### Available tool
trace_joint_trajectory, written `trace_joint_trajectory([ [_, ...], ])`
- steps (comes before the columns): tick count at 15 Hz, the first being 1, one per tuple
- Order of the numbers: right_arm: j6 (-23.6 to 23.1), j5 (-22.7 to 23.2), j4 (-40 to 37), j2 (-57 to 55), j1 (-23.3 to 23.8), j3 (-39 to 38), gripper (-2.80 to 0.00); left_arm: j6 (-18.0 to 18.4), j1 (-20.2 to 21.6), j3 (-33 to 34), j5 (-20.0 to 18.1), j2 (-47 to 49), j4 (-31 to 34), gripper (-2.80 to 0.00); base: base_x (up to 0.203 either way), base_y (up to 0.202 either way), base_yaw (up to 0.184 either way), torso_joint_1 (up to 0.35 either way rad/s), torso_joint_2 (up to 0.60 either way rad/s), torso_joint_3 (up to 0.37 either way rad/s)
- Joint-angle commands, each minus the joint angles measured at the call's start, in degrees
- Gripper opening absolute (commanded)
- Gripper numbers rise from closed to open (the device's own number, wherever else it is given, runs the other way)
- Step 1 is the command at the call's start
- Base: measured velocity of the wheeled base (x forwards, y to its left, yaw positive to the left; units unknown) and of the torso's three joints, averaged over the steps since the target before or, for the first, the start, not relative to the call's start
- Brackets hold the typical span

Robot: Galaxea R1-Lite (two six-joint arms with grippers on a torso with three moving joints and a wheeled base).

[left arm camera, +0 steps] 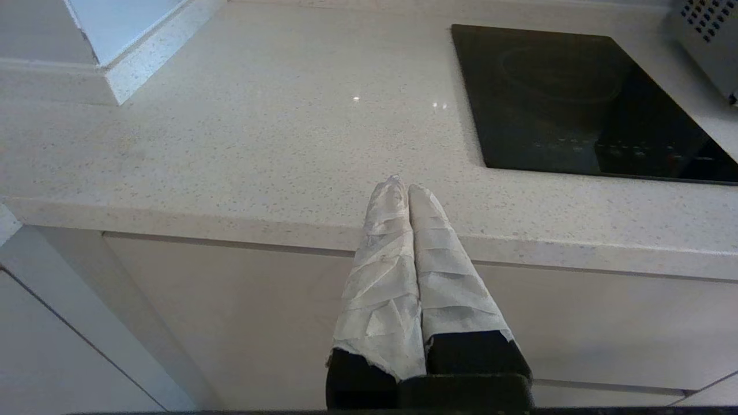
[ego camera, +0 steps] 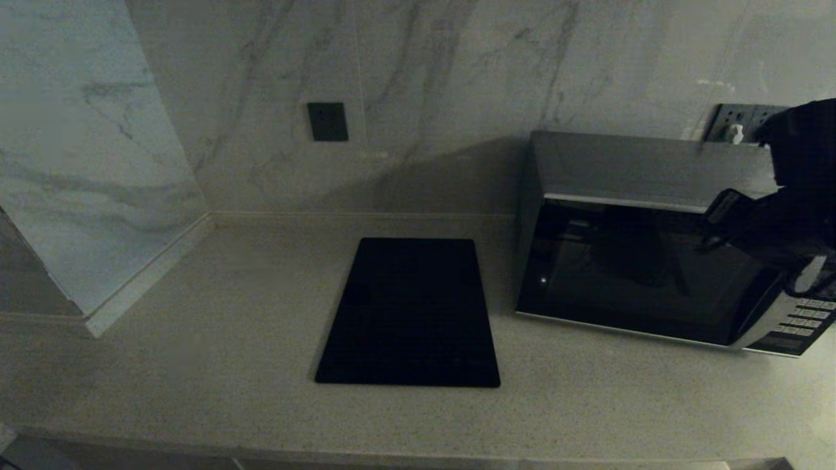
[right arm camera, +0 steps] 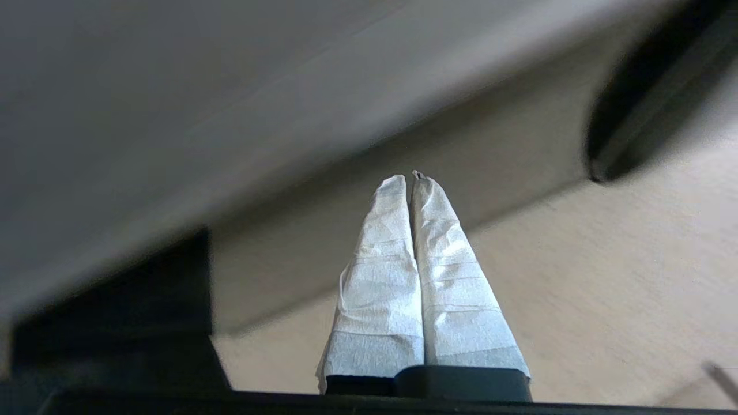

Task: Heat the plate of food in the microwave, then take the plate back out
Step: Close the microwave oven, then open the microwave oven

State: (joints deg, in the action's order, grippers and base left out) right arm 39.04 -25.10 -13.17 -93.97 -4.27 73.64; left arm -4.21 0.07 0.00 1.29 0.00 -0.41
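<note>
The microwave (ego camera: 627,274) stands on the counter at the right, its black glass door closed. The plate of food is out of view. My right arm (ego camera: 790,215) reaches in from the right edge, in front of the microwave's button panel (ego camera: 800,320). In the right wrist view, the right gripper (right arm camera: 410,180) is shut with nothing between its white-wrapped fingers (right arm camera: 380,276). It sits close to a grey face of the microwave (right arm camera: 230,115), just above the countertop. My left gripper (left arm camera: 402,185) is shut and empty, held low at the counter's front edge, left of the hob.
A flat black hob slab (ego camera: 410,313) is set into the middle of the counter (ego camera: 196,339), left of the microwave. A marble column (ego camera: 85,163) juts out at the left. The back wall carries a dark switch plate (ego camera: 327,121) and an outlet (ego camera: 738,124) behind the microwave.
</note>
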Motion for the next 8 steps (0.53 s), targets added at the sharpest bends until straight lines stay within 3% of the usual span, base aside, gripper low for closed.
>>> trace_joint_trajectory([
  [1,-0.34,0.00,-0.54,8.60,0.11,-5.90,-2.80,-0.01,0.01,0.00,0.03,0.09,-0.02,-2.80,0.000,0.000,0.000,0.000,0.00,0.000],
  [4,-2.87,0.41,-0.42,17.89,4.26,-12.83,-2.80,-0.01,0.01,0.00,0.03,0.09,-0.02,-2.80,0.000,0.000,0.000,0.000,0.00,0.000],
  [6,-5.74,1.30,0.54,22.27,11.64,-16.92,-2.80,-0.01,0.01,0.00,0.03,0.00,-0.02,-2.80,0.000,0.000,0.000,0.000,0.00,0.000],
  [8,-7.81,8.00,2.31,24.02,22.68,-19.58,-2.80,-0.01,0.01,0.00,0.03,0.00,-0.02,-2.80,0.000,0.000,0.000,0.000,0.00,0.000],
])
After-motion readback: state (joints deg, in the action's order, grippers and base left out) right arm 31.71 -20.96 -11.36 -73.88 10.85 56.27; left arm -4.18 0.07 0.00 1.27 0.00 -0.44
